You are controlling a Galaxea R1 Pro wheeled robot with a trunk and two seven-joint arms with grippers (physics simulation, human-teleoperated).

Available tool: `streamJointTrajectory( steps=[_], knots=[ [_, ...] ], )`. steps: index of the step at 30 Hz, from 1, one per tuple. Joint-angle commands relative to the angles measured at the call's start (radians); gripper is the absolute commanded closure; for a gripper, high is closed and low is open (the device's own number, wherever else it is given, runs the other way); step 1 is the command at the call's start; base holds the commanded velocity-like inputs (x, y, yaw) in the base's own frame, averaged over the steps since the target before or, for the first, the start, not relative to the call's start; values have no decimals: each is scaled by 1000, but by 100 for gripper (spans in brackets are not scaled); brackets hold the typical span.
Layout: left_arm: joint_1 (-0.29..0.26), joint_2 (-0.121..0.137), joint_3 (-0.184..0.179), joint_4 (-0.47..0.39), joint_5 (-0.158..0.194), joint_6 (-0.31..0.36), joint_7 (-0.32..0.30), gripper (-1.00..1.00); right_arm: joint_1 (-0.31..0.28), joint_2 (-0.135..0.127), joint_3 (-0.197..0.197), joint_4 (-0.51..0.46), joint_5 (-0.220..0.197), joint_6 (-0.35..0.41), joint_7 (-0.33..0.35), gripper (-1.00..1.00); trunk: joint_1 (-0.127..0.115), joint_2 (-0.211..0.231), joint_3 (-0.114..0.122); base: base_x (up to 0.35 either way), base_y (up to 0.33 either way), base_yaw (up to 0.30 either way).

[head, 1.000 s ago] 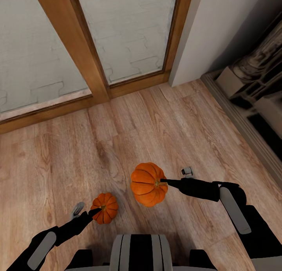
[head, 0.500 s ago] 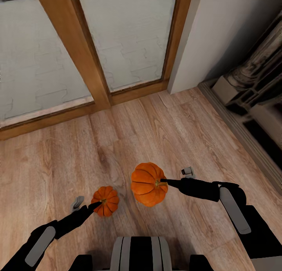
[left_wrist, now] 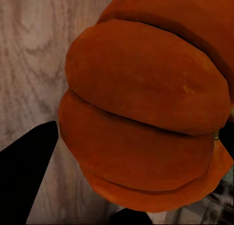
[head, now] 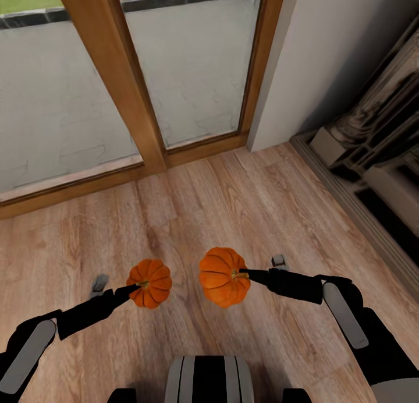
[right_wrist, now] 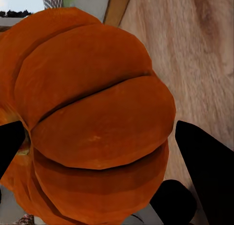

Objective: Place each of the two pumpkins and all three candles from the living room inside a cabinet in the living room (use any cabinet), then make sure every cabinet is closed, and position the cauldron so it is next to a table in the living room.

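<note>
Holding one pumpkin in each gripper, we are carrying both above the wooden floor [head: 233, 193]. The left gripper [head: 135, 287] is clamping its fingers at the stem of the smaller pumpkin [head: 150, 283], which is hanging at about 7 o'clock from the centre of the head view. The right gripper [head: 244, 273] is clamping its fingers at the stem of the larger pumpkin [head: 223, 276], at about 6 o'clock; the two pumpkins are hanging just beside each other without touching. In the left wrist view the smaller pumpkin [left_wrist: 146, 112] is sitting between the dark fingers [left_wrist: 24, 171]. In the right wrist view the larger pumpkin [right_wrist: 87, 122] is sitting between the fingers [right_wrist: 207, 171]. A wood-framed glass door [head: 116, 82] is standing at 11 to 12 o'clock, a grey wall [head: 326, 53] at 1 o'clock, and a carved fireplace surround [head: 372, 147] at 2 to 3 o'clock.
</note>
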State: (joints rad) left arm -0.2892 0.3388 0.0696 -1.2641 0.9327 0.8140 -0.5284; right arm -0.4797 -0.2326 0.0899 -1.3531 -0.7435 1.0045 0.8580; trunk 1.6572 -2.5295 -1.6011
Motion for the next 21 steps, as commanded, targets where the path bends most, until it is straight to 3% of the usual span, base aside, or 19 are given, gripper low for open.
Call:
streamJointTrajectory(
  steps=[1,5,7,9,12,21],
  knots=[
    [3,0,7,-15,-4,28,1,100,0,-1,1,2,-2,2,-2,100,-1,0,3,0,0,0],
    [15,-1,19,-56,-4,77,1,100,0,-1,0,34,-2,-14,-1,100,-2,1,19,0,0,0],
    [19,-1,28,-63,0,84,1,100,0,0,-20,54,-2,-23,-1,100,-3,1,27,0,0,0],
    [20,-1,31,-65,4,86,1,100,0,0,-58,60,-2,-28,-3,100,-4,2,34,0,0,0],
    [21,-2,33,-67,7,94,0,100,0,0,-151,64,4,-30,-5,100,-5,3,47,0,0,-32],
    [21,-9,32,-67,8,94,1,100,0,-1,-161,70,-2,-31,0,100,-10,5,85,0,0,-58]
  ],
)
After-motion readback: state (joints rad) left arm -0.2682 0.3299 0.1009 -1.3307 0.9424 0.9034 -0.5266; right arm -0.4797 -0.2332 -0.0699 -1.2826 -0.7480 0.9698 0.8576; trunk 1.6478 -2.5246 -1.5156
